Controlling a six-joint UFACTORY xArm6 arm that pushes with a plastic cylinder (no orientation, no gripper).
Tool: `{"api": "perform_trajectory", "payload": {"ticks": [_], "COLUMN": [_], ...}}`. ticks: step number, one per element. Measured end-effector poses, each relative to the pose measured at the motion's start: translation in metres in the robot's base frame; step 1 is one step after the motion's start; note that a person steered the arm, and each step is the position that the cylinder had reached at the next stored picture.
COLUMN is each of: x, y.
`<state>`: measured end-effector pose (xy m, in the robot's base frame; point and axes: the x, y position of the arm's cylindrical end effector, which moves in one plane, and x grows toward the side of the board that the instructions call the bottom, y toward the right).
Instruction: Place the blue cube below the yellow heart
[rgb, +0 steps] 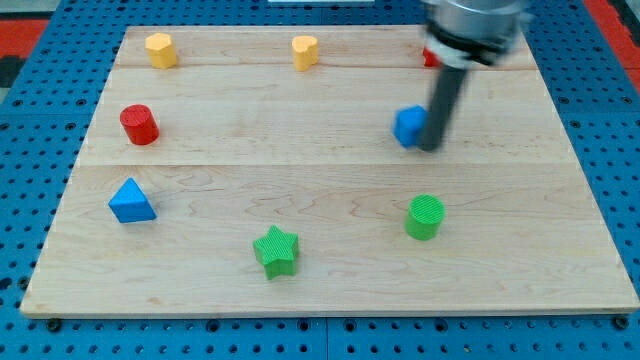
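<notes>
Blue cube (407, 126) sits in the right half of the counter (330, 270), upper-middle band, partly covered on its right side by the rod. My tip (429, 148) is down at the cube's right edge, touching it or just beside it; exact contact hard to tell since the rod is blurred. No end effector as such on this arm, only the straight dark rod, so nothing to read as apart or together. Yellow heart (305, 51) stands near the view's top edge, centre, well apart from the cube, up and to the view's left of it. A second yellow block (160, 49), shape unclear, is at the top left. A red block (430, 57) shows only as a sliver at the top right, mostly hidden behind the arm's body; shape cannot be made out. Red cylinder (139, 124) sits on the left side, level with the cube. Blue triangle (131, 201) lies below it, near the left edge. Green star (276, 250) is at bottom centre. Green cylinder (425, 216) stands below the cube, toward the view's bottom right, near but apart.
</notes>
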<state>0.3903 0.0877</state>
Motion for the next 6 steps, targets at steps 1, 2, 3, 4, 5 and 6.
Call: {"api": "perform_trajectory", "payload": {"ticks": [1,2,3,4,5,6], "x": [-0.054,-0.019,-0.032,-0.077,-0.088,-0.088], "y": [-0.062,-0.007,0.016,0.016,0.019,-0.054]}}
